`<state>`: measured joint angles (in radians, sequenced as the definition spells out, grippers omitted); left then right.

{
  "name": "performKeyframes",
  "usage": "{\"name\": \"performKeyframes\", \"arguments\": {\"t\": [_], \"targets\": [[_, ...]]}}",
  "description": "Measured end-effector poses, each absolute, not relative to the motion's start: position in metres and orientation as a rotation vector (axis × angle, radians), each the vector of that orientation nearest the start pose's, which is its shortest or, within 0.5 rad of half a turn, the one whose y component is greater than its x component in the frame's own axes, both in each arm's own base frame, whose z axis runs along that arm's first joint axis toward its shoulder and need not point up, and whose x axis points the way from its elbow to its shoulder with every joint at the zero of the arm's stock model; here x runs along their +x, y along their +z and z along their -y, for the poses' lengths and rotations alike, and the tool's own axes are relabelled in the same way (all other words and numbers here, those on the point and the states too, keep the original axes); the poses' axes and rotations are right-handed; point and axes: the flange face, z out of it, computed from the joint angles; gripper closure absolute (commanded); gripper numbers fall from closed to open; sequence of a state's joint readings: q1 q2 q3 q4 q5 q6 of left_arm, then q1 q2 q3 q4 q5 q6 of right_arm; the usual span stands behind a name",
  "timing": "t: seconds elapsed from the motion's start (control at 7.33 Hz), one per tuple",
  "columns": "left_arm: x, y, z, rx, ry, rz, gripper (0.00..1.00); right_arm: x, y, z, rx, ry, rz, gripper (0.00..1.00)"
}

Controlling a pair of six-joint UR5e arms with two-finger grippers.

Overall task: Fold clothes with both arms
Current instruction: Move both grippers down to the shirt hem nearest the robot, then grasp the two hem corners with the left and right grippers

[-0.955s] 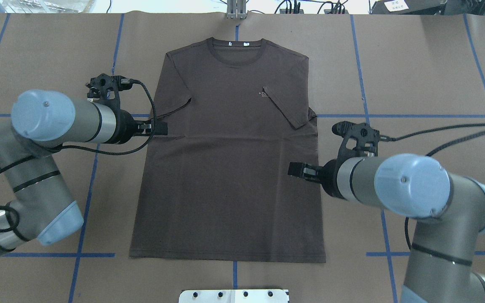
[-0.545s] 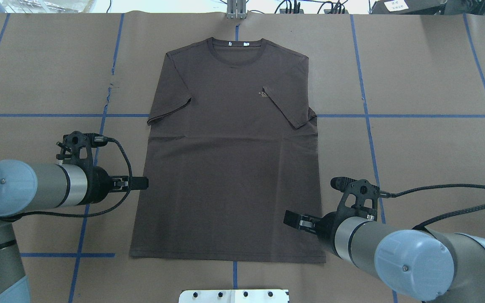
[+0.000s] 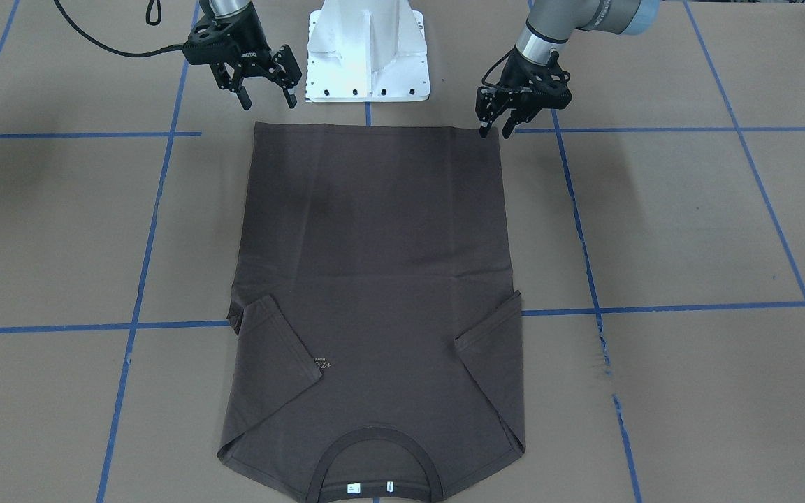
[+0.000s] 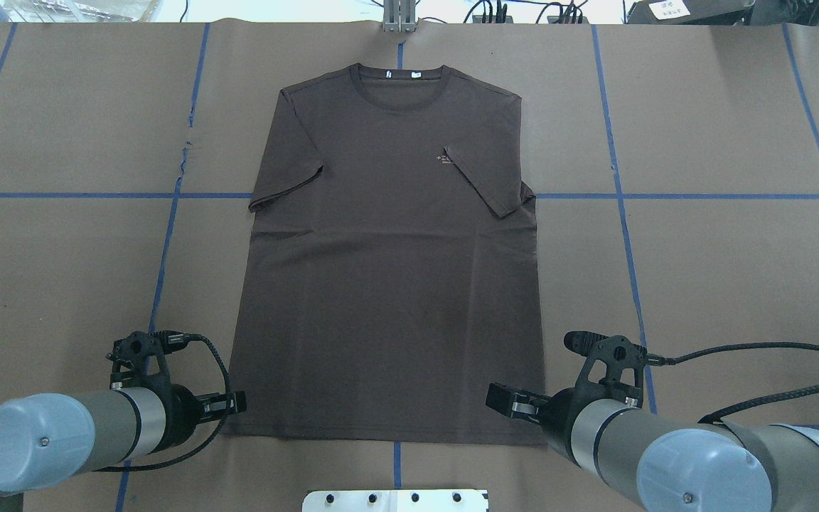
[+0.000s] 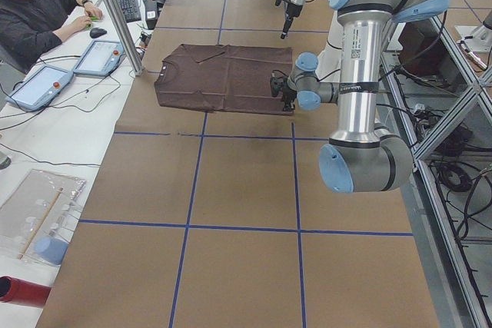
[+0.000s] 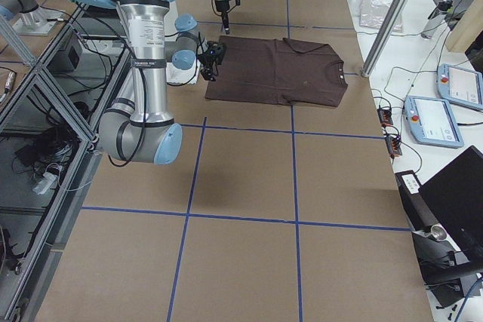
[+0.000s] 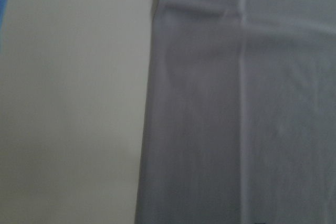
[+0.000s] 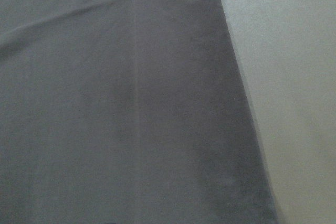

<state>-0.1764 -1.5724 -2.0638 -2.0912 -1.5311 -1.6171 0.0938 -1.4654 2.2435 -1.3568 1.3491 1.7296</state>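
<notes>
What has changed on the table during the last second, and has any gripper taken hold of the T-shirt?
Both grippers drew back toward the robot along the sides of the T-shirt: the left gripper from beside the sleeve to the hem's left corner, the right gripper from mid-side to near its right corner. Both look open; nothing was grasped. The T-shirt lies flat, unmoved.

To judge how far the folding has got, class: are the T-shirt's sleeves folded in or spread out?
Folded in: both sleeves lie turned over the chest of the T-shirt, one edging over the print.
</notes>
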Motion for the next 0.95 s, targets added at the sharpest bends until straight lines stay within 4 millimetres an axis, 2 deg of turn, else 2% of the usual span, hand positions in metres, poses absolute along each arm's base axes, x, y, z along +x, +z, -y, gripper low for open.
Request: {"name": "performKeyframes", "arguments": {"t": [0.27,0.68,0.82,0.95], "targets": [[0.459,0.378,0.212,0.097,-0.222,-0.989,0.45,-0.443,0.279,0.197,0.171,0.341,1.001,0.03],[0.465,0.387,0.209,0.093,-0.215,-0.97,0.52,-0.444,0.278,0.197,0.171,0.34,1.003,0.03],[0.467,0.387,0.207,0.092,-0.212,-0.969,0.64,-0.444,0.278,0.197,0.171,0.34,1.003,0.03],[0.468,0.387,0.206,0.091,-0.21,-0.97,0.82,-0.444,0.278,0.197,0.172,0.341,1.004,0.03]]}}
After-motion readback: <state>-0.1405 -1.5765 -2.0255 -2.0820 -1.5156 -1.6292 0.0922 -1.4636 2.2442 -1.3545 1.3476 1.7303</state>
